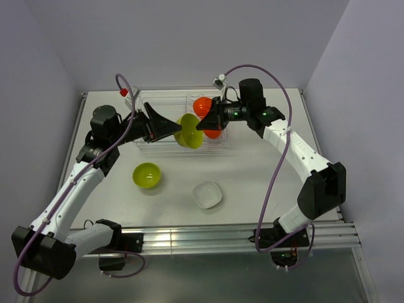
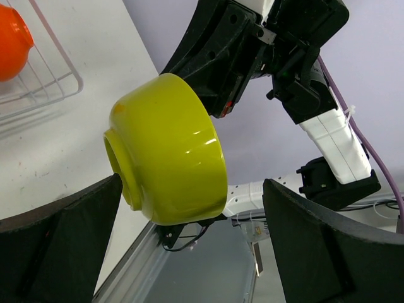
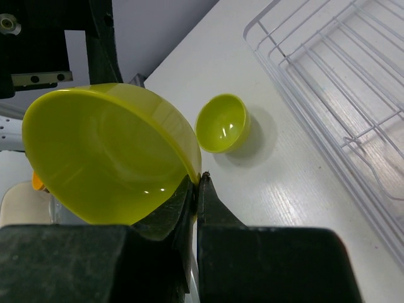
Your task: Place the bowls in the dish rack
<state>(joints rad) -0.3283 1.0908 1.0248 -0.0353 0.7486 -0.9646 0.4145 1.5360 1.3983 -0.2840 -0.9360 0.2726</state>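
Note:
A lime-green bowl (image 1: 189, 130) hangs tilted on its side over the front of the dish rack (image 1: 165, 101). My right gripper (image 1: 201, 124) is shut on its rim; the right wrist view shows the rim pinched between the jaws (image 3: 199, 182) and the bowl's inside (image 3: 107, 151). My left gripper (image 1: 175, 129) is open just left of this bowl. In the left wrist view the bowl's outside (image 2: 167, 151) sits between and beyond the spread fingers (image 2: 69, 233), not gripped. Two orange bowls (image 1: 202, 105) (image 1: 213, 133) are in the rack. Another lime-green bowl (image 1: 146, 175) stands upright on the table.
A white squarish bowl (image 1: 207, 194) lies on the table near the front middle. The table's metal front rail (image 1: 208, 237) runs along the near edge. Walls close the back and sides. The rack's wire wall (image 3: 328, 76) shows right of the held bowl.

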